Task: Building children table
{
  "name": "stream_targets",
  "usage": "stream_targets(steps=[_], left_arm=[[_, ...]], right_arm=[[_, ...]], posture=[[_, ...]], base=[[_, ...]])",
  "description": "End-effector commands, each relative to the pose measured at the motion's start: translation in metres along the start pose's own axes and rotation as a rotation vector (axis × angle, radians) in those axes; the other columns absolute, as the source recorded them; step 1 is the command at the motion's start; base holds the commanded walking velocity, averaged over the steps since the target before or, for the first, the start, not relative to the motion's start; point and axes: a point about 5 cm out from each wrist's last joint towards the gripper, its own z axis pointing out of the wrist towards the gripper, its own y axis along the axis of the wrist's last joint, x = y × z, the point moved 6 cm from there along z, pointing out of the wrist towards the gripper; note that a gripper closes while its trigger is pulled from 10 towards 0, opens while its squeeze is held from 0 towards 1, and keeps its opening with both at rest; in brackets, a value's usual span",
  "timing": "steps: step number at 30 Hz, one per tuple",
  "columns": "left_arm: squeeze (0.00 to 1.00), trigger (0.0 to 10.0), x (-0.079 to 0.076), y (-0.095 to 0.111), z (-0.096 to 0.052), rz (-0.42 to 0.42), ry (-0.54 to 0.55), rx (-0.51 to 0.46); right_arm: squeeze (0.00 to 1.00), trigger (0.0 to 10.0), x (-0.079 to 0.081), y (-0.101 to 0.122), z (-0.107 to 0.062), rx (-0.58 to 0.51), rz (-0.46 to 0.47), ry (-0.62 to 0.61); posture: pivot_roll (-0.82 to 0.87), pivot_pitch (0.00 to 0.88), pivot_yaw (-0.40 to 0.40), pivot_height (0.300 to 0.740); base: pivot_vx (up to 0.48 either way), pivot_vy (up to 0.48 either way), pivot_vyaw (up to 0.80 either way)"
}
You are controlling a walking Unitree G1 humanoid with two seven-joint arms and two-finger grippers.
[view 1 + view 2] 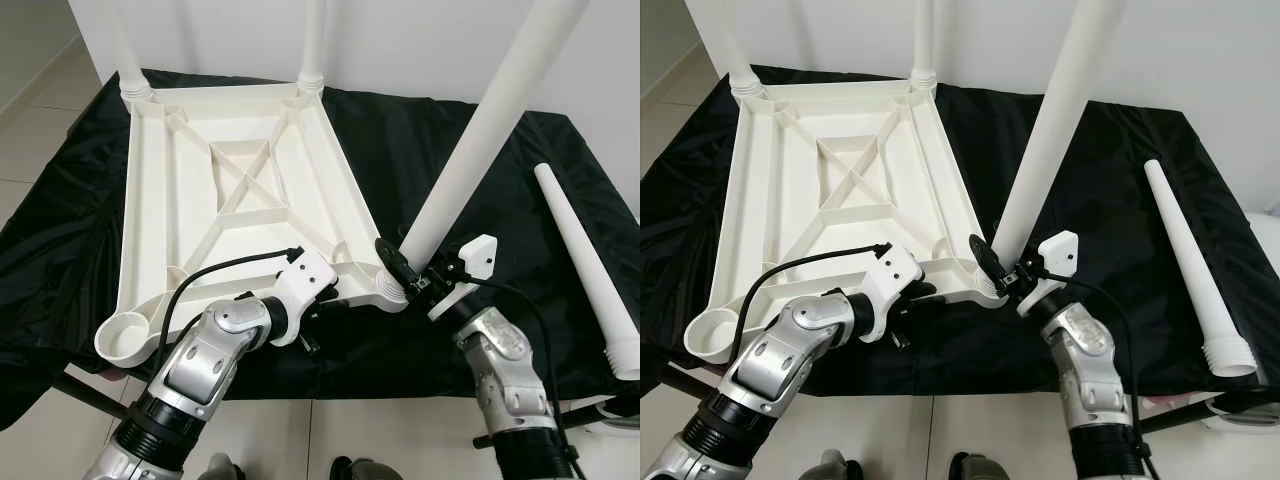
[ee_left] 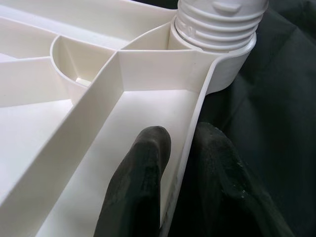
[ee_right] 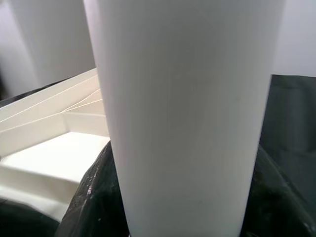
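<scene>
The white table top (image 1: 145,200) lies upside down on a black cloth. Two white legs (image 1: 313,40) stand in its far corners. My right gripper (image 1: 415,275) is shut on a third leg (image 1: 480,130), low on its shaft, with a black finger (image 3: 91,197) on either side. That leg leans to the right, and its threaded end (image 2: 217,24) sits in the near right corner socket. My left gripper (image 1: 325,298) is shut on the table top's near rim (image 2: 190,128) beside that socket, one finger (image 2: 143,187) inside the rim and one outside. The near left socket (image 1: 128,335) holds nothing.
A fourth white leg (image 1: 585,260) lies loose on the black cloth (image 1: 480,330) at the right. A white wall (image 1: 400,40) stands close behind the low table. The front edge is just ahead of my arms, with tiled floor (image 1: 30,150) to the left.
</scene>
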Motion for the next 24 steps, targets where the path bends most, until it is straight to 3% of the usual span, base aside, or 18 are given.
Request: stream_targets(steps=[1,16,20,24], left_arm=[[0.0,10.0,0.0,0.005,-0.002,-0.002,0.0,-0.024],[0.0,10.0,0.0,0.005,-0.003,-0.002,0.001,-0.023],[0.0,10.0,0.001,0.006,-0.004,-0.002,0.003,-0.023],[0.0,10.0,0.001,0.005,-0.004,-0.003,0.003,-0.022]], right_arm=[[0.0,0.0,-0.015,-0.018,-0.013,0.074,0.03,-0.106],[0.0,0.0,0.002,-0.028,-0.011,0.118,0.043,-0.199],[0.0,0.0,0.015,-0.033,-0.009,0.143,0.019,-0.219],[0.0,0.0,0.017,-0.037,-0.01,0.17,0.007,-0.258]], posture=[[-0.07,0.126,-0.055,0.74],[-0.07,0.134,-0.051,0.74],[-0.07,0.138,-0.052,0.74],[-0.07,0.14,-0.051,0.74]], base=[[0.0,0.0,0.0],[0.0,0.0,0.0],[0.0,0.0,0.0],[0.0,0.0,0.0]])
